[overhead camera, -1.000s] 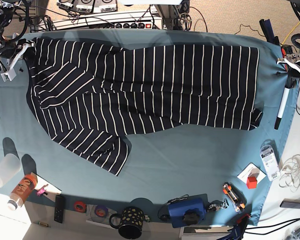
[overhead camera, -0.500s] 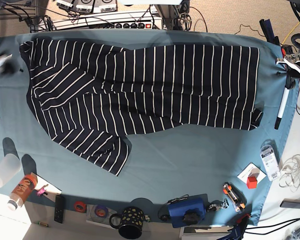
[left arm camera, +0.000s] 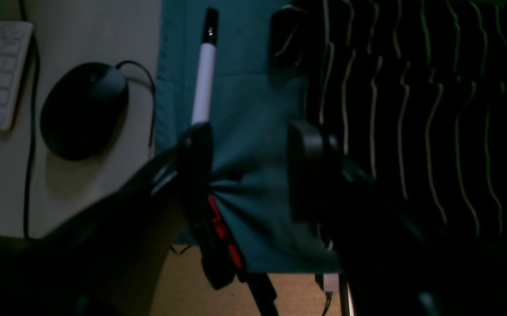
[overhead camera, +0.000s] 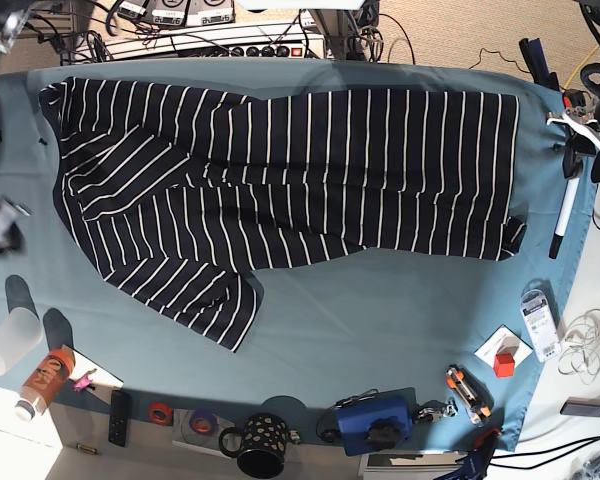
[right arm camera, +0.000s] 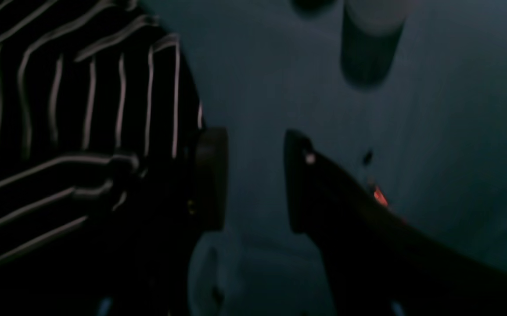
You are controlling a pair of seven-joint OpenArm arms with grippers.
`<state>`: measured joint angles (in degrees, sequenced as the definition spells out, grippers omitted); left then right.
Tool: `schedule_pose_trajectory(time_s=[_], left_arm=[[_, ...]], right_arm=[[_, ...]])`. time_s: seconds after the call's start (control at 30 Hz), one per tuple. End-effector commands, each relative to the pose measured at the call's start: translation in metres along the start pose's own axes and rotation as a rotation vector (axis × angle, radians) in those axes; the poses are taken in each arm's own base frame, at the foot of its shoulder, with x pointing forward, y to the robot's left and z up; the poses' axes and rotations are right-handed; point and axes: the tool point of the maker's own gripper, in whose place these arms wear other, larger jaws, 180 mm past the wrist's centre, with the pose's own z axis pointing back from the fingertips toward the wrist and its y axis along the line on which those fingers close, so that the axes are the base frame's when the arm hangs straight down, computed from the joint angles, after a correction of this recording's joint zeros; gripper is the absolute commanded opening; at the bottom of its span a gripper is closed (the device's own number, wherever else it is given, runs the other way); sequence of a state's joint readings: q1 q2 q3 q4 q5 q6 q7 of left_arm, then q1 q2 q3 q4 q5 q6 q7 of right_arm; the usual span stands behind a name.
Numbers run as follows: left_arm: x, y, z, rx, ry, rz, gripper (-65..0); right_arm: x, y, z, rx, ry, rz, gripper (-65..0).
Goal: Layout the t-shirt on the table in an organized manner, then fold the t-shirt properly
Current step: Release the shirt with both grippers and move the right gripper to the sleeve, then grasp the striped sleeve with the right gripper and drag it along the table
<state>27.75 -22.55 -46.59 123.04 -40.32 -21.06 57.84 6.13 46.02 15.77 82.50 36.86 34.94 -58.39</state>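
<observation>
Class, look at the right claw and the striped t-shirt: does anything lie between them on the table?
Nothing visible does. The right claw hangs open beside the t-shirt edge, with only bare teal table cloth between.

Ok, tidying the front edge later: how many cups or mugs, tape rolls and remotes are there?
Cups or mugs: 2, clear cup, dotted mug
Tape rolls: 2, red tape roll, purple tape roll
Remotes: 1, remote
Total: 5

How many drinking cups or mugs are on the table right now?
2. A translucent cup stands at the table's left edge; a dark spotted mug sits at its near edge. Clutter there may hide others.
</observation>
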Motion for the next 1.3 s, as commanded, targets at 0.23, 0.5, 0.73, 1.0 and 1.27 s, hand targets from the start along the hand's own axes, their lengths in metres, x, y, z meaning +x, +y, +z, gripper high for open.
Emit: schedule_pose_trajectory(time_s=[0.23, 0.5, 0.73, 1.0, 1.27], left_arm=[[0.015, -0.011, 0.004, -0.063, -0.059, -0.041, -36.9], [0.015, -0.011, 0.004, -0.065, -0.061, -0.043, -36.9], [0.015, -0.011, 0.004, -0.065, -0.06, -0.042, -36.9], [0.018, -0.011, 0.004, -0.067, -0.077, -0.041, -36.9], [0.022, -0.012, 0.005, -0.068, -0.095, -0.04, -36.9]], right_arm=[[0.013, 0.009, -0.076, 0.063, 0.013, -0.152, -43.3], [0.027, 0.06, -0.106, 0.21, -0.004, -0.173, -43.4], [-0.019, 0.097, -0.12, 0.247, 0.141, -0.145, -43.7], [-0.028, 0.073, -0.095, 0.243, 0.223, -0.168, -65.0], [-0.007, 0.061, -0.048, 0.313, 0.147, -0.108, -65.0]])
